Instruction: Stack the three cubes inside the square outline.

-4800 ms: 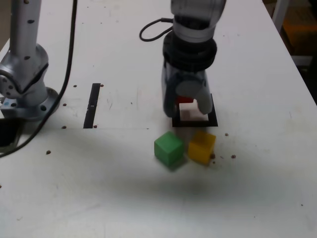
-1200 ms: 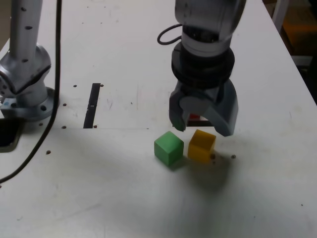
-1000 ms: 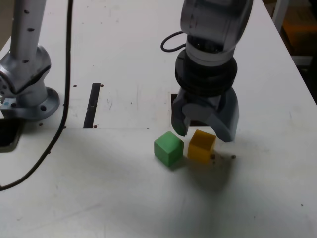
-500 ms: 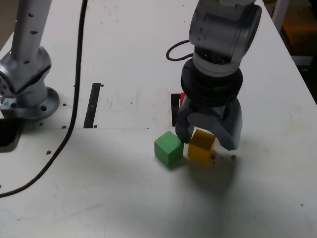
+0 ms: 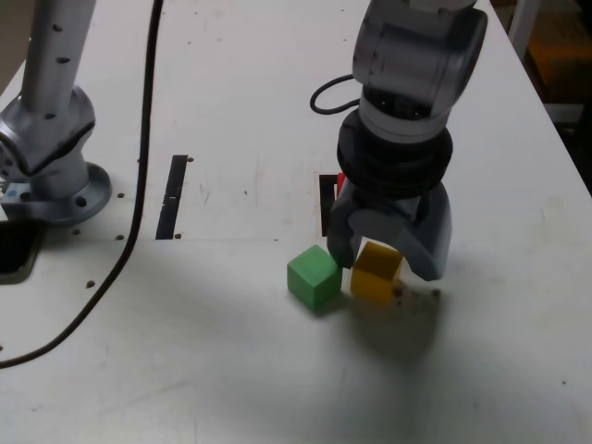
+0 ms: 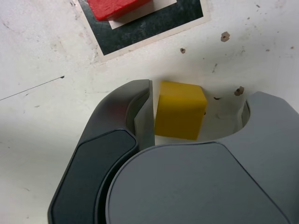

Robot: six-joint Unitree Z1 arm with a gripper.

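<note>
Three cubes are on my screens. In the exterior view the green cube [image 5: 313, 277] sits on the white table [image 5: 231, 361] just below the middle of the frame, and the yellow cube [image 5: 376, 273] is just beside it toward the exterior view's right, with a narrow gap between them. Only a sliver of the red cube [image 5: 340, 182] shows there, peeking out behind the arm.

On the wrist feed the red cube [image 6: 117, 8] lies at the upper edge of the picture, on the white centre of the square outline [image 6: 154, 25], its black tape frame running across the upper middle.

My gripper [image 5: 392, 262] points down over the yellow cube [image 6: 180, 110], jaws spread apart on either side of it. In the wrist feed one finger [image 6: 142, 114] stands right against one face of the cube, touching or very nearly so; the other finger [image 6: 266, 116] is clearly apart from it, with bare table between. So the hand is released and grasps nothing; the cube rests on the table.

At the exterior view's left I see a straight black tape strip [image 5: 172, 196], the arm's grey base [image 5: 51, 157], and a black cable [image 5: 120, 231] trailing across the table.
</note>
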